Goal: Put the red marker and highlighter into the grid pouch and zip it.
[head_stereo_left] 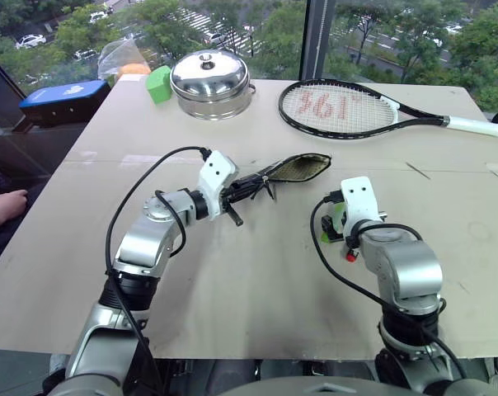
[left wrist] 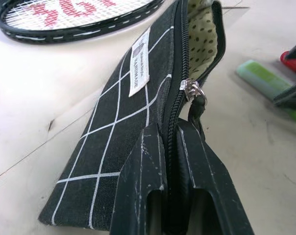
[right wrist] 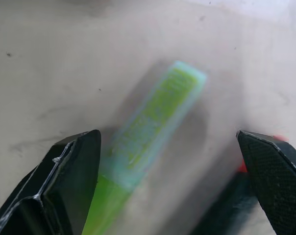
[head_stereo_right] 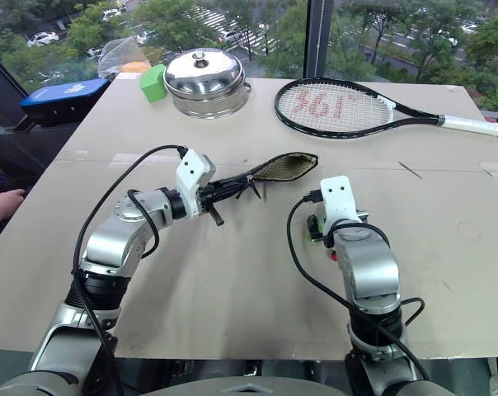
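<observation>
The grid pouch (head_stereo_left: 292,168) is black with white grid lines and is lifted off the table, its mouth gaping to show a dotted lining (left wrist: 202,39). My left gripper (left wrist: 170,131) is shut on the pouch's zipper edge, just below the zipper pull (left wrist: 192,90). The light green highlighter (right wrist: 155,120) lies flat on the table. My right gripper (right wrist: 167,142) hovers over it, open, with one finger on each side and not touching it. The red marker (right wrist: 231,200) lies beside the highlighter, mostly hidden; its red end (head_stereo_left: 350,256) peeks out by my right wrist.
A tennis racket (head_stereo_left: 340,110) lies at the back right. A steel pot with lid (head_stereo_left: 210,78) and a green block (head_stereo_left: 158,82) stand at the back. A blue device (head_stereo_left: 63,97) sits off the back left corner. A person's hand (head_stereo_left: 6,206) rests left of the table.
</observation>
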`<act>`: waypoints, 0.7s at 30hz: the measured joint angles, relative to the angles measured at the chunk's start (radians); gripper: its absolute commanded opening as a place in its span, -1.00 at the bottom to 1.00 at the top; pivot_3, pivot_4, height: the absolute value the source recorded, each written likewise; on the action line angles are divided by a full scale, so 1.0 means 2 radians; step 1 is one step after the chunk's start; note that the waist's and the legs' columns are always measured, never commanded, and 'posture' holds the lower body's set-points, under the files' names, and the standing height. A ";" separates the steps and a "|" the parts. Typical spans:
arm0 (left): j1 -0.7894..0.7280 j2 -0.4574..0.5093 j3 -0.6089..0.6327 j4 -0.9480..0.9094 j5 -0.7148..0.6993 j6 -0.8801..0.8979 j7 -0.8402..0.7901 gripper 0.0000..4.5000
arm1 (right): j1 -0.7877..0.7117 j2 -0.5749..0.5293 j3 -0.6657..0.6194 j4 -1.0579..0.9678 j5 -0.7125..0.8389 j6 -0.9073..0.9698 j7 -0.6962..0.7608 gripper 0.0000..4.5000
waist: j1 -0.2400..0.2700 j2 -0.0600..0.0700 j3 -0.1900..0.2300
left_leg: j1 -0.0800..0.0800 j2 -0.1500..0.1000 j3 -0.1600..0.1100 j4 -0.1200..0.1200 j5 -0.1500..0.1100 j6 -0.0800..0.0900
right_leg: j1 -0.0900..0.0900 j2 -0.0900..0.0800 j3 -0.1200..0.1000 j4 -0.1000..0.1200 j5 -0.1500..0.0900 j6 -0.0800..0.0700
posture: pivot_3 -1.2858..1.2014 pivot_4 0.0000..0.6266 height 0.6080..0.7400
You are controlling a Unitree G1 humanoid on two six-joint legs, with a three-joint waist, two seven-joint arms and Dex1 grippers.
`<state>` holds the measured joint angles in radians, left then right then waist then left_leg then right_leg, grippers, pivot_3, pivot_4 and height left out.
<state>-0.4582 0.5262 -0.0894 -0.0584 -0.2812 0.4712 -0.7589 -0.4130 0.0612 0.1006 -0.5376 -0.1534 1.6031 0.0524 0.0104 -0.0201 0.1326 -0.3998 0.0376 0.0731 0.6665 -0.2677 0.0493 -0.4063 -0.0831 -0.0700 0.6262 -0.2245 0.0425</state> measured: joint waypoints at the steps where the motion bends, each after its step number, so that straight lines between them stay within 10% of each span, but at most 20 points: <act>1: 0.000 0.000 0.000 -0.001 0.000 0.001 0.000 -1.00 | 0.002 0.008 -0.007 -0.001 0.004 -0.002 0.002 0.41 | 0.000 0.000 0.000 | 0.000 0.000 0.000 0.000 0.000 0.000 | 0.000 0.000 0.000 0.000 0.000 0.000 | 0.03 -0.52 1.00; 7: 0.003 -0.001 0.000 -0.005 0.000 0.003 0.000 -1.00 | 0.003 0.006 -0.030 -0.002 0.025 -0.002 0.009 -0.65 | 0.000 0.000 0.000 | 0.000 0.000 0.000 0.000 0.000 0.000 | 0.000 0.000 0.000 0.000 0.000 0.000 | 0.03 -0.52 1.00; 21: 0.006 -0.011 -0.019 -0.006 0.002 -0.013 -0.028 -1.00 | -0.163 -0.349 0.050 -0.087 0.243 0.003 0.223 -0.65 | -0.012 0.002 0.002 | 0.001 0.000 -0.001 -0.001 -0.002 0.003 | 0.000 0.001 0.000 0.000 0.000 0.000 | 0.03 -0.52 1.00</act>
<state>-0.4468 0.5033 -0.1282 -0.0700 -0.2782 0.4453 -0.8141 -0.7396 -0.6363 0.2015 -0.7112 0.3317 1.6081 0.4994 -0.0139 -0.0155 0.1365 -0.3987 0.0384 0.0714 0.6636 -0.2714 0.0556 -0.4065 -0.0812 -0.0703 0.6253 -0.2246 0.0423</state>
